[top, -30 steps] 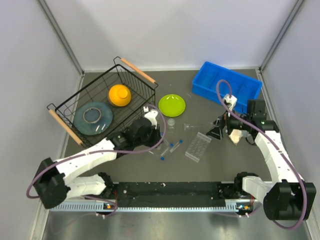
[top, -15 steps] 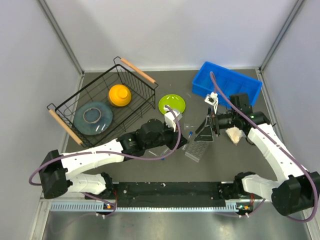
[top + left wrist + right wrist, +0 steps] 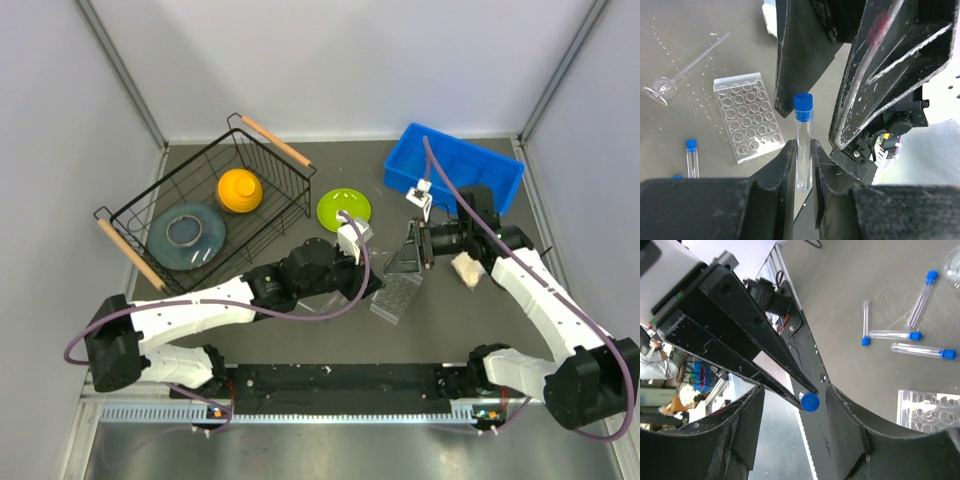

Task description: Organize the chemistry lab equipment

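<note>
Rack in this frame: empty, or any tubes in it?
Empty: every visible well of the rack is bare. One tube is clamped in the left gripper; a second tube lies beside the rack.

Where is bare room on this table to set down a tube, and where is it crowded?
Bare: table between the grid rack and the right arm's base; the back strip between wire basket and blue bin. Crowded: by the rack, where the left pincer, holding a tube, meets the right pincer.

Robotics laboratory bench: a dark table [image 3: 340, 160] walled by white panels [image 3: 340, 60] on metal posts [image 3: 122, 70], with two robot arms [image 3: 170, 320] mounted on a rail [image 3: 330, 410] along the table's near edge.
</note>
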